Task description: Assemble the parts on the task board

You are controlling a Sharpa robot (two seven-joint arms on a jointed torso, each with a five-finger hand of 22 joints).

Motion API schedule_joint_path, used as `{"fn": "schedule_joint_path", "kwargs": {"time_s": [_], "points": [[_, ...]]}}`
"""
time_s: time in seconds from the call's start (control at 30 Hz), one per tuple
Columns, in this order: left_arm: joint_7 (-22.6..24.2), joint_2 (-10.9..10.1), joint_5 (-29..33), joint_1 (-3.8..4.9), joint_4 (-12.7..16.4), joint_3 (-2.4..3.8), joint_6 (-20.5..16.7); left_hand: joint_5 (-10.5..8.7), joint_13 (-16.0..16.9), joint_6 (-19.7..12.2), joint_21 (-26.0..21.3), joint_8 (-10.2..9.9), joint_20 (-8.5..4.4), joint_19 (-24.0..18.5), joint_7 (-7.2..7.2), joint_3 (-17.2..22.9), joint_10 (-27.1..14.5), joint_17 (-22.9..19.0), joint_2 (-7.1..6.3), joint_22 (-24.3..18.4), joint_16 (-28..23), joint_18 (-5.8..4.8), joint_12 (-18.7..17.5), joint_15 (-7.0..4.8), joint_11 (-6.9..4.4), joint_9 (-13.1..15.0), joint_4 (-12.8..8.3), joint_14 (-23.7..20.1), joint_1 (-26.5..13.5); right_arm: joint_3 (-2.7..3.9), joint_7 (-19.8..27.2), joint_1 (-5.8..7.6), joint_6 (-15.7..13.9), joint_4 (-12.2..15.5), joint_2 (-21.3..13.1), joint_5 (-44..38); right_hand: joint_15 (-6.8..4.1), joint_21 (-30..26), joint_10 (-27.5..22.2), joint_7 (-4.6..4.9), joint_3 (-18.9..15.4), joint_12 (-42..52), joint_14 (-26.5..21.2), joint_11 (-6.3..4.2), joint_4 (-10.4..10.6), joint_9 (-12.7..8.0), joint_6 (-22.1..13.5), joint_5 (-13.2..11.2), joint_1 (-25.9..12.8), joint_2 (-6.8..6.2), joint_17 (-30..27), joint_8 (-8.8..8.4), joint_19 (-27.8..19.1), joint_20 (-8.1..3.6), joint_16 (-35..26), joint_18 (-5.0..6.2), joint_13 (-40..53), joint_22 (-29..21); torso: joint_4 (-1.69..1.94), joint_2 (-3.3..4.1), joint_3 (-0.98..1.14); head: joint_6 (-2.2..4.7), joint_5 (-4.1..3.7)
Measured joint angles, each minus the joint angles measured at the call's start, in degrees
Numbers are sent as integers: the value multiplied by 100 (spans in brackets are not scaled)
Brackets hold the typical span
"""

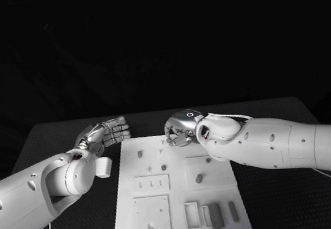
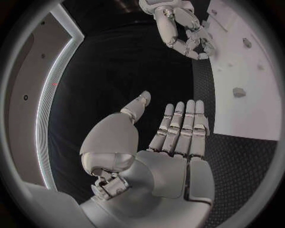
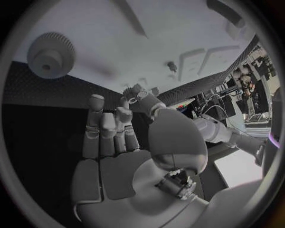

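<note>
Head view: task board (image 1: 180,201) lies mid surface (image 1: 58,138), long side running away from the robot. Both hands sit near its far end. Left hand (image 1: 104,133) hovers just off the board's far left corner, fingers apart and mostly straight, holding nothing. Right hand (image 1: 181,129) hangs over the board's far right part, fingers curled closed, most likely on a small piece.

Parts: small pegs (image 1: 165,166) stand on the far half, one loose piece (image 1: 199,177) lies on a raised square plate mid-board, bars (image 1: 216,215) lie at the near right end. In the right wrist view a gear (image 3: 51,53) lies on the board, beyond the fingertips (image 3: 96,100), apart from them.

Step looks like a pick with the grip already closed, likely by the right hand. To do it well: keep a steady grip on the piece, avoid knocking neighbouring pegs, keep the left hand clear of the board edge.
</note>
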Motion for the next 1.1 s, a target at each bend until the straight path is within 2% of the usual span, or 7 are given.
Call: {"fn": "schedule_joint_path", "kwargs": {"time_s": [0.23,0.6,1.1], "points": [[0,23,1,0,-18,0,0,0,0,0,0,0,0,0,0,0,0,1,0,0,-22,-3,0,0,0,-5,0,0,0,2,-68,15,-36,-249,237,-42,10,0,0,0,0,0,9,0,0,-2,0,0,0,0,-5,-6,0,0,0,0,0,0,14,1,-1,-10,-2],[0,47,1,0,-50,1,6,0,1,0,0,0,0,0,0,6,20,-6,23,0,-22,-6,-21,0,-20,-5,-6,0,-23,1,-107,13,-99,-435,464,-57,14,22,0,1,-1,0,10,1,0,-10,1,0,0,-1,-21,-20,-1,1,0,0,-6,0,21,5,2,-17,64],[-5,53,2,0,-37,1,7,0,1,0,-23,-23,20,20,0,-1,20,-12,23,-4,-22,-6,-21,0,-20,-10,-32,0,-23,-21,-106,-13,-85,-685,651,-77,26,22,-1,5,15,0,18,1,16,-13,5,0,-8,-9,-28,-53,-1,1,-1,-1,-5,0,7,15,1,36,86]]}}
